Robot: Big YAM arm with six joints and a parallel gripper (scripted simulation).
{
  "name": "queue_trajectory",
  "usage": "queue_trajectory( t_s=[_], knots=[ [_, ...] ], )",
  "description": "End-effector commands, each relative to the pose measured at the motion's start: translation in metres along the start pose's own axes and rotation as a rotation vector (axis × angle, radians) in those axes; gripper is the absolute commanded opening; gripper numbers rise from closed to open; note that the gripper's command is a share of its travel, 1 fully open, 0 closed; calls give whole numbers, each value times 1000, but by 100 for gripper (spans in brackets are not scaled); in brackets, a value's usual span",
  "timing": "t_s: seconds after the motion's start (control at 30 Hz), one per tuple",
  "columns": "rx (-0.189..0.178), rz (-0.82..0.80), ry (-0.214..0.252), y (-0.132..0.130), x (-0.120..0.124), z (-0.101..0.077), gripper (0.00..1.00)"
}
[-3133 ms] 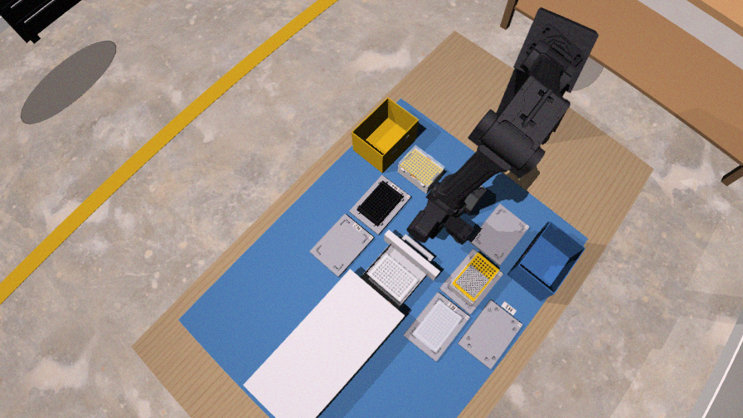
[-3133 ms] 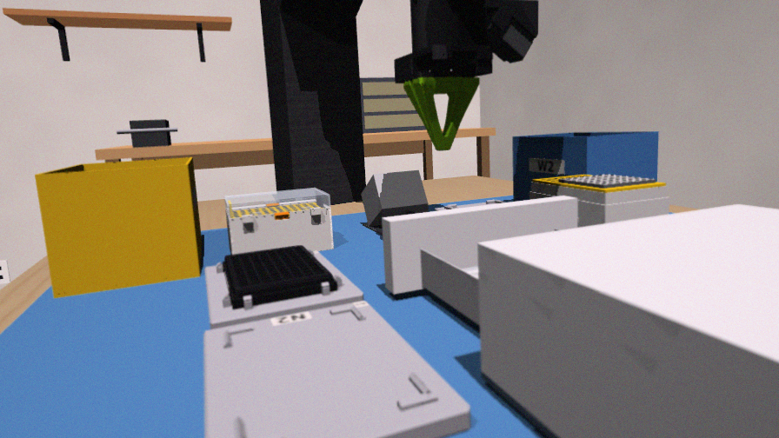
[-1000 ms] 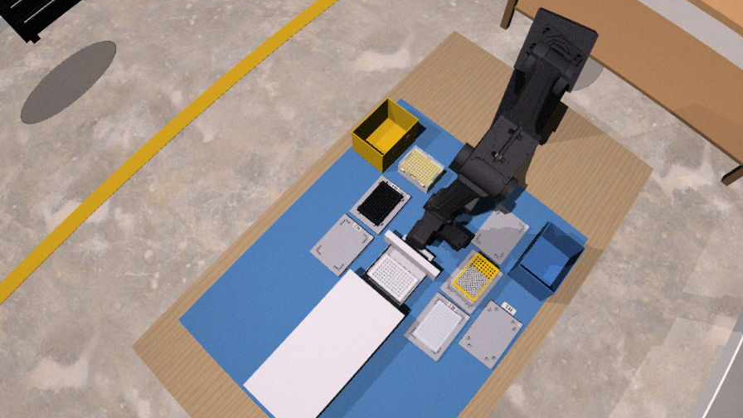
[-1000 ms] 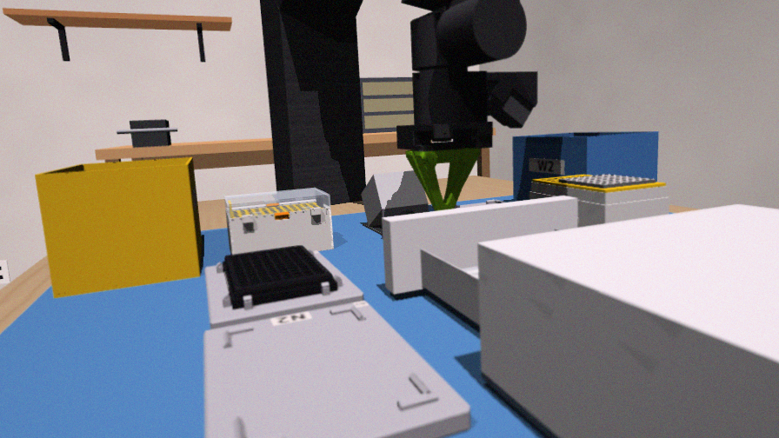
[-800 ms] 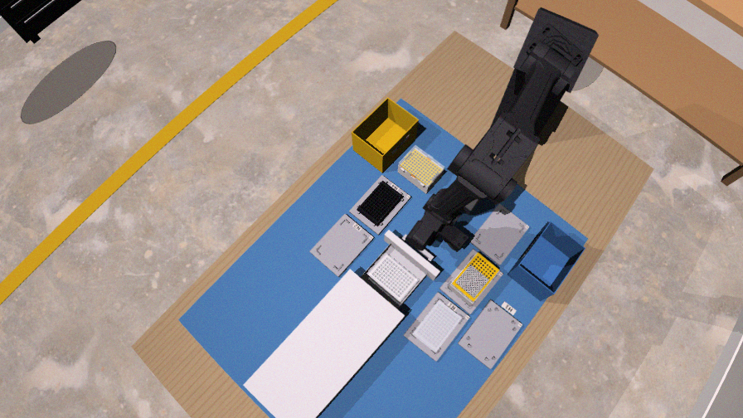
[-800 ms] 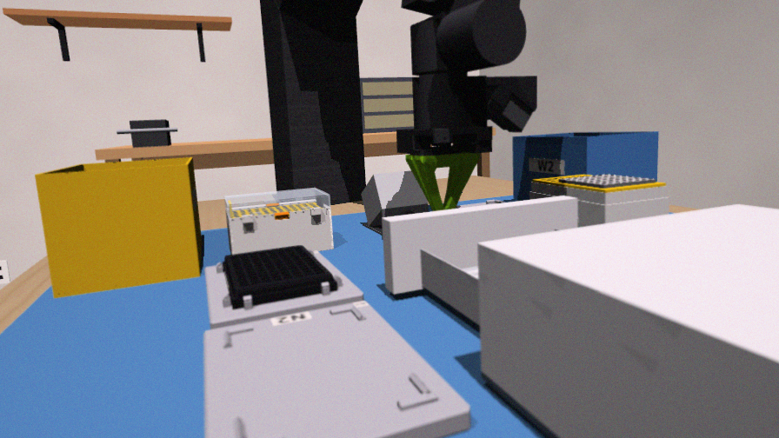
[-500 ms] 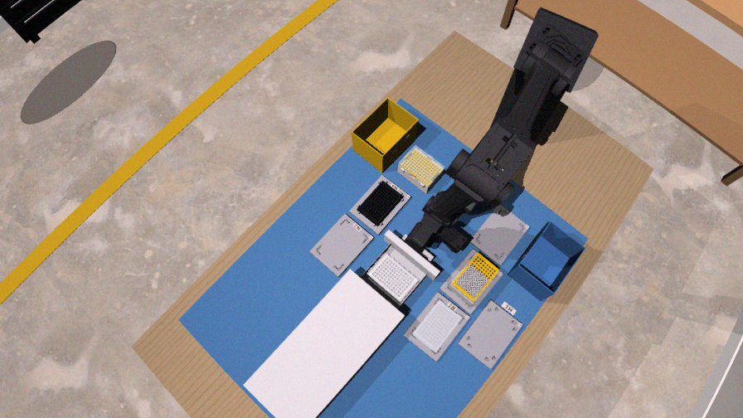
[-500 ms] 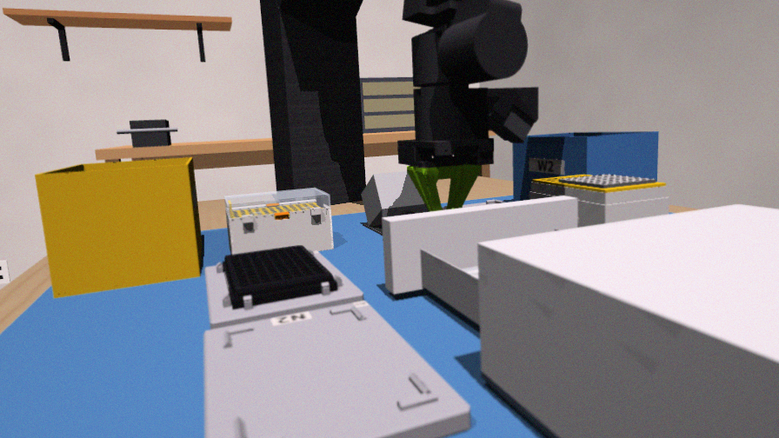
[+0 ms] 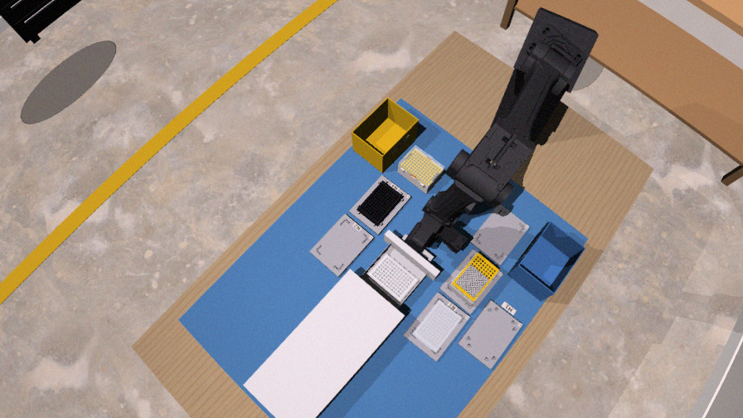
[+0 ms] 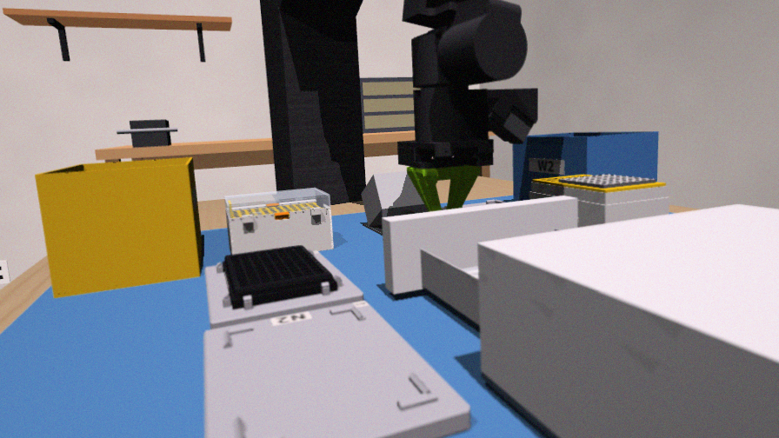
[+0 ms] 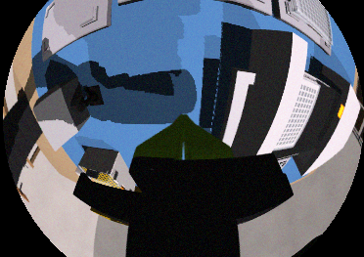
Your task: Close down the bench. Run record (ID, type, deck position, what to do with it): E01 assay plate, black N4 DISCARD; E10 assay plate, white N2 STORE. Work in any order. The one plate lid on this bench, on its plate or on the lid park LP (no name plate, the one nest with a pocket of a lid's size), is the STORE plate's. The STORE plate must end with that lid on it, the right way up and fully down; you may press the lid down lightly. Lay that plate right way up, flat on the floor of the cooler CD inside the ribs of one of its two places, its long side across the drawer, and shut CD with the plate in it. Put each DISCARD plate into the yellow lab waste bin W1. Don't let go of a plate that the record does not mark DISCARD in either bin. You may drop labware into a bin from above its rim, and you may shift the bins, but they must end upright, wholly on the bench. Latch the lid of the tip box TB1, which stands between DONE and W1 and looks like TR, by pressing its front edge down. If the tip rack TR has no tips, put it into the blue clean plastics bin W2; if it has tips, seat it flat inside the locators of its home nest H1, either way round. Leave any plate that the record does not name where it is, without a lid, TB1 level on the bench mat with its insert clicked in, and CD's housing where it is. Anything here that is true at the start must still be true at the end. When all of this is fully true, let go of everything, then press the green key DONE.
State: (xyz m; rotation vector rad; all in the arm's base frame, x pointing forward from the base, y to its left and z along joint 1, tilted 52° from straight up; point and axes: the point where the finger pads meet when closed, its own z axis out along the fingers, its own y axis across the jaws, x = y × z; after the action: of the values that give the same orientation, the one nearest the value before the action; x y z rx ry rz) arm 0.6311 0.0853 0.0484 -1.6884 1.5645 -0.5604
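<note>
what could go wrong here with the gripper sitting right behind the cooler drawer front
1. The shut gripper looks off-centre behind the drawer front; a push there might skew the drawer or shift the cooler housing.
2. I cannot tell whether the white plate in the drawer carries its lid; shutting now could trap it unlidded.
3. The tip rack stands close by and could get bumped.

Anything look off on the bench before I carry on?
Nothing spilled or tipped. Two things are open: the tip box lid looks raised rather than pressed down, and the drawer stands out with a white plate inside.
</note>
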Motion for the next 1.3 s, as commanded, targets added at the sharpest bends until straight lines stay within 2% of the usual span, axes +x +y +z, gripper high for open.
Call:
queue_trajectory(
  t_s=[0.0,0.93,0.97,1.03,1.27],
  knots=[
    [13,0,-2,-5,-1,-3,0],
    [13,0,-2,-5,-1,-3,0],
    [27,4,-6,-13,-4,-2,0],
    [15,6,-3,-14,-3,-5,0],
    [32,4,-1,-31,0,-11,0]
  ],
)
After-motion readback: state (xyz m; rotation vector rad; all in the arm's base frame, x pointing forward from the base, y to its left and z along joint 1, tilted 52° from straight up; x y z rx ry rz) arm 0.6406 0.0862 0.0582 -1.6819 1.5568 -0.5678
